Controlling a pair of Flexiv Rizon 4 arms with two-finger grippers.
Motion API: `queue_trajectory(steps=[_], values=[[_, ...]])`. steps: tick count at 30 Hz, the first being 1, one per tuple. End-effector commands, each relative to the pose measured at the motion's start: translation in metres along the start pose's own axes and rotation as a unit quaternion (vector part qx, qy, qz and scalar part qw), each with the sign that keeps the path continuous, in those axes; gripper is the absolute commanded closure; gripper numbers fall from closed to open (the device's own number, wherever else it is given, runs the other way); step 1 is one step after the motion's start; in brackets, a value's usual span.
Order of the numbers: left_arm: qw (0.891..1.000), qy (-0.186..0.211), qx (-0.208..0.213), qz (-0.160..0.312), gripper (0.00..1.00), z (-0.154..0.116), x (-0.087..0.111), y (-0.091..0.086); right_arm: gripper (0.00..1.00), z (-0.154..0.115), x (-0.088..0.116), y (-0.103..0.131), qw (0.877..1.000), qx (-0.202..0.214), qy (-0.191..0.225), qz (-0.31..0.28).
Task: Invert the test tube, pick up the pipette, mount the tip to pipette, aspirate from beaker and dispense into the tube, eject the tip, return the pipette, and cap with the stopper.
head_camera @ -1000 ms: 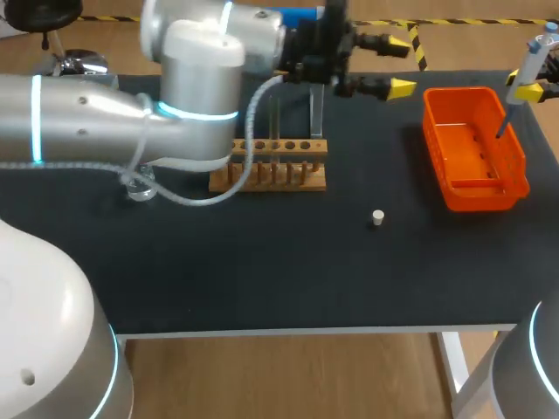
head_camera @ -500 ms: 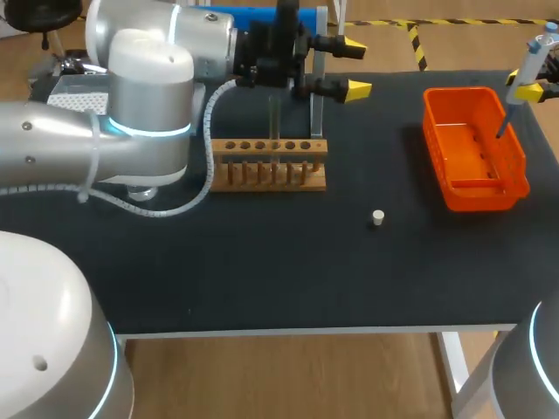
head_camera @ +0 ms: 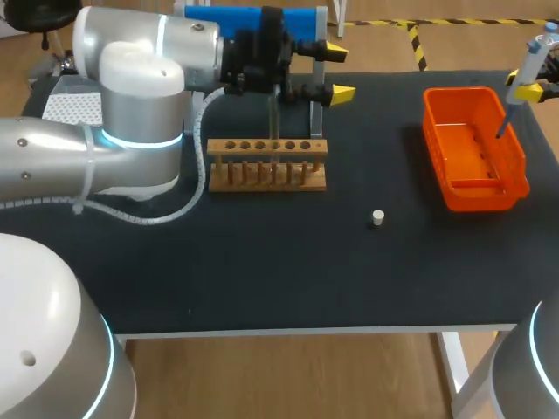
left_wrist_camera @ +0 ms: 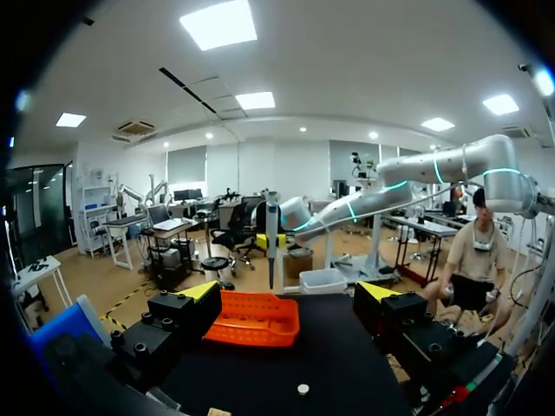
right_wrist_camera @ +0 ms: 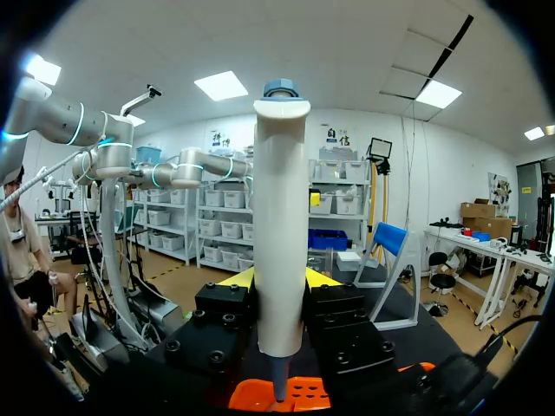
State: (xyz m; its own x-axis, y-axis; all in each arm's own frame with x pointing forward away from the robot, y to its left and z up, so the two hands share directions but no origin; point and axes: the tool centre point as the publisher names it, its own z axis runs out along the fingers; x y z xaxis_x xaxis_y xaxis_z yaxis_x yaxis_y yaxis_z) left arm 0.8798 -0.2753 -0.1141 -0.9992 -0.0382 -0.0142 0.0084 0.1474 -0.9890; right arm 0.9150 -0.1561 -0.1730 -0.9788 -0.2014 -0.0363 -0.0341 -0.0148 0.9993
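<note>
Tip mounting seems due: right gripper [right_wrist_camera: 279, 279] clamps the white plastic pipette [right_wrist_camera: 280, 217] over the far-right orange plastic bin [head_camera: 489, 197], while the left gripper [head_camera: 339, 72] gapes empty.

The desk [head_camera: 288, 262] has a black top on a white frame. A wooden test tube rack [head_camera: 268, 164] stands left of its middle, long side facing the front edge. A small white stopper [head_camera: 377, 217] lies alone, nearer the front and to the right of the rack. An orange plastic bin [head_camera: 474, 148] sits well apart at the right end. At the far edge behind the rack stands a blue-topped stand [head_camera: 301, 19].
</note>
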Motion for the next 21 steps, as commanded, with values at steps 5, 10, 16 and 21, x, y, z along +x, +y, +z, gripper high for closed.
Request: queue_trajectory(steps=[5, 10, 16, 21], values=[[0.999, -0.033, 0.007, 0.008, 0.00, -0.058, 0.014, 0.013, 1.00, -0.001, -0.001, 0.001, 1.000, 0.001, 0.002, 0.000], [0.999, -0.050, 0.007, 0.005, 0.00, -0.077, 0.016, 0.022, 1.00, -0.001, -0.001, 0.001, 1.000, 0.001, 0.002, 0.000], [0.997, -0.064, 0.034, 0.002, 0.00, -0.094, 0.016, 0.029, 1.00, -0.001, -0.001, 0.001, 1.000, 0.001, 0.002, 0.000], [0.998, -0.062, 0.030, 0.000, 0.00, -0.098, 0.016, 0.032, 1.00, -0.001, -0.001, 0.001, 1.000, 0.001, 0.002, 0.000]])
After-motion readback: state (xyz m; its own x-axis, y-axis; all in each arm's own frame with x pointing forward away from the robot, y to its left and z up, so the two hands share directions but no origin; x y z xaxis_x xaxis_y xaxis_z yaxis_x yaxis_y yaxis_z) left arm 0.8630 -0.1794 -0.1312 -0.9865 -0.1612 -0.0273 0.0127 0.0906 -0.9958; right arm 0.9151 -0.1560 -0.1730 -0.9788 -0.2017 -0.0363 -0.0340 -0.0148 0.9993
